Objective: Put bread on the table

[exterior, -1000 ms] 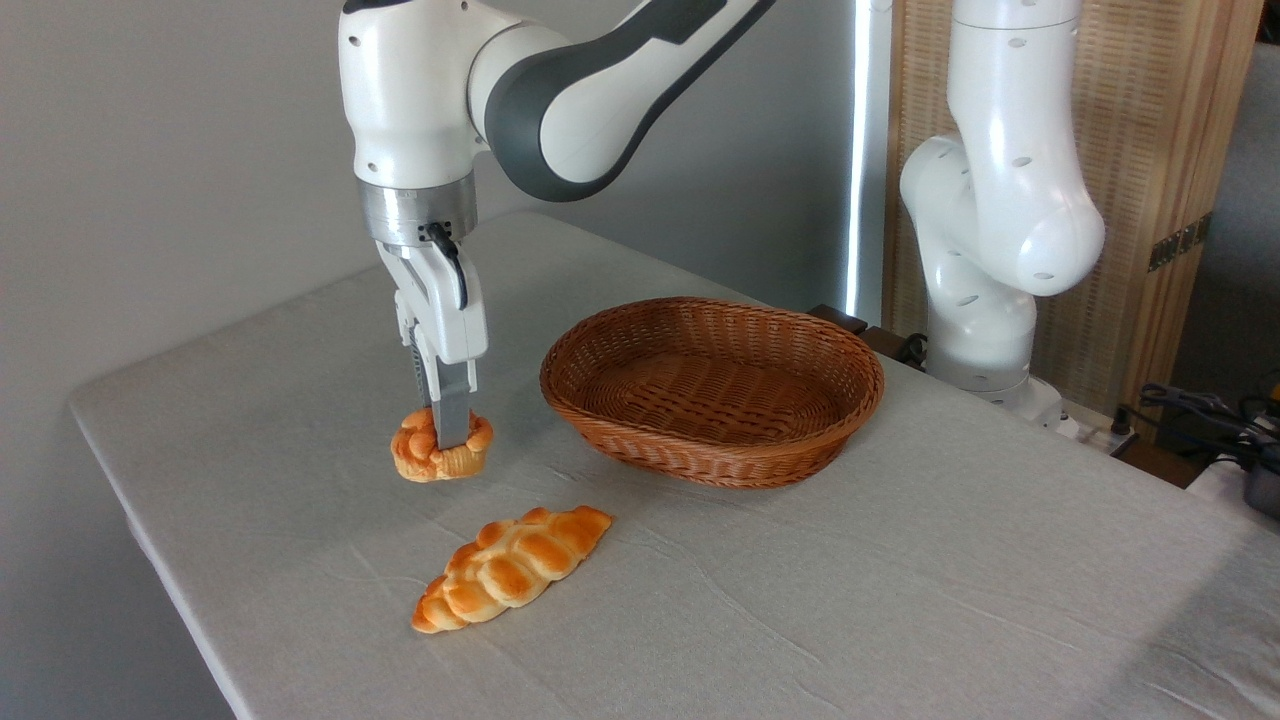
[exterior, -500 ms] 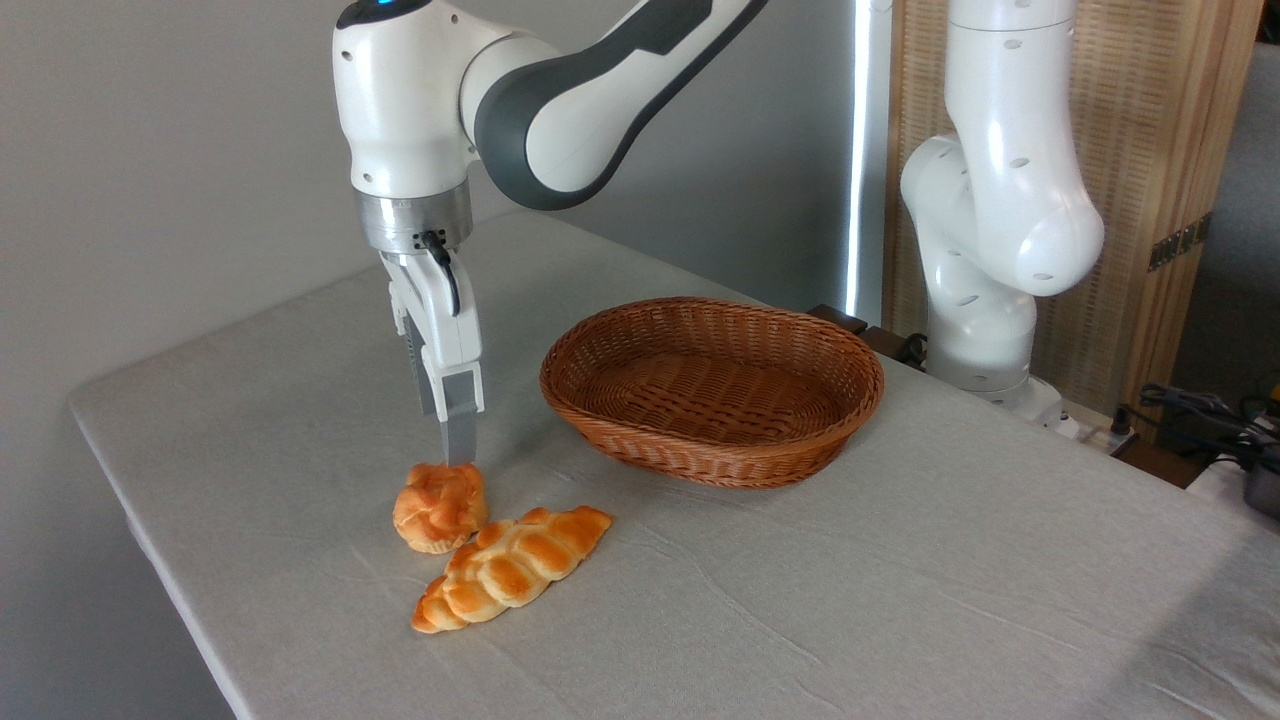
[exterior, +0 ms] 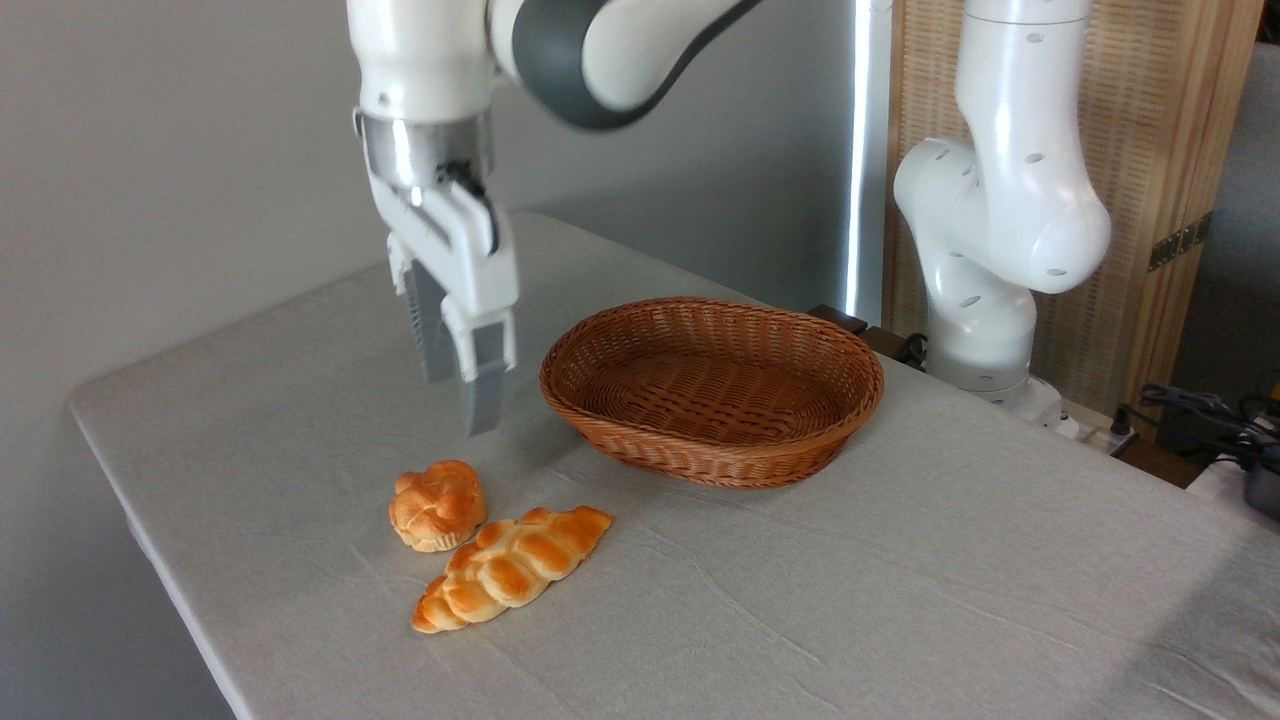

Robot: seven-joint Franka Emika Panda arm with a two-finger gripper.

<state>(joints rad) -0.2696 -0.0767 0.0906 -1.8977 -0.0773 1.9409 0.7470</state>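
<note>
The bread (exterior: 437, 505), a small round golden-orange bun with a knotted top, lies on the grey cloth table (exterior: 850, 600) at the front left. It touches or nearly touches the long side of a longer braided loaf. My gripper (exterior: 462, 400) hangs above and slightly behind the bun, well clear of it. Its fingers stand apart with nothing between them, so it is open.
A braided golden loaf (exterior: 511, 567) lies just right of the bun. A brown oval wicker basket (exterior: 712, 388), with nothing in it, stands right of the gripper. The arm's white base (exterior: 985, 290) rises at the table's far right edge. Cables (exterior: 1200, 410) lie beyond it.
The gripper let go of the bun, which dropped onto the cloth beside the braided loaf. The gripper has since risen and moved slightly right.
</note>
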